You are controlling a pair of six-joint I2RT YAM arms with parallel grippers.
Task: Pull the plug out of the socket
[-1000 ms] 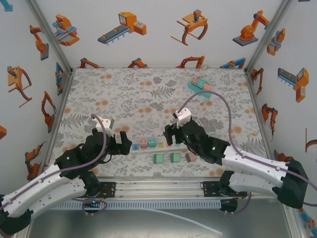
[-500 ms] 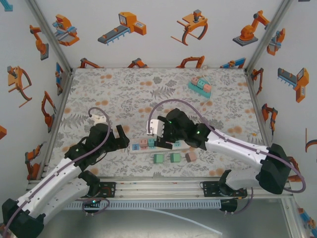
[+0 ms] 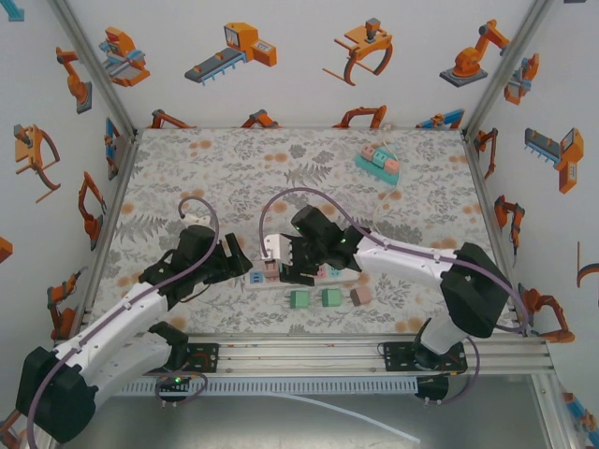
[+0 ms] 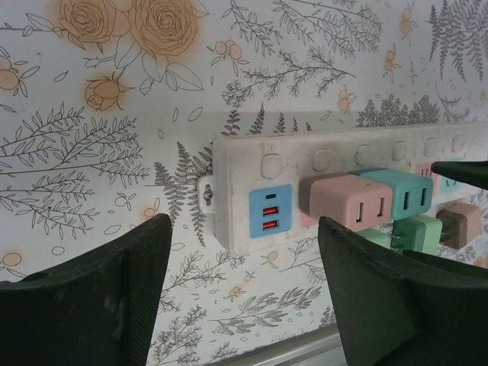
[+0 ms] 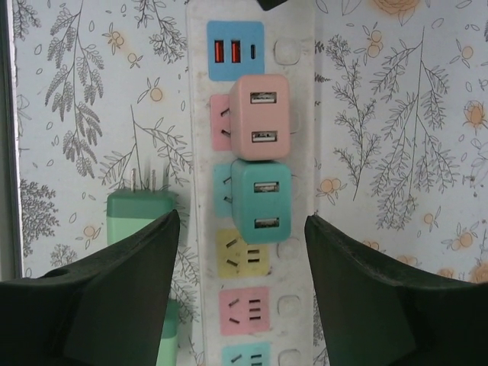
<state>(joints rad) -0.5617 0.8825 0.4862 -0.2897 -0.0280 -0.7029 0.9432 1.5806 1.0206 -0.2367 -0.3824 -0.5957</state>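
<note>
A white power strip lies across the near middle of the table. A pink plug and a teal plug sit in its first two sockets, next to the blue USB panel. My right gripper is open and straddles the strip just past the teal plug, over the yellow socket, touching nothing. My left gripper is open at the strip's USB end, its fingers apart on either side and short of it. From the left wrist, the pink plug and teal plug stand side by side.
Three loose plugs lie in front of the strip: two green and one brown. A second teal strip with plugs lies at the back right. The table's metal front rail runs close in front of the loose plugs.
My right gripper has slid left along the strip to the plugged sockets. My left gripper has come down near the strip's USB end.
</note>
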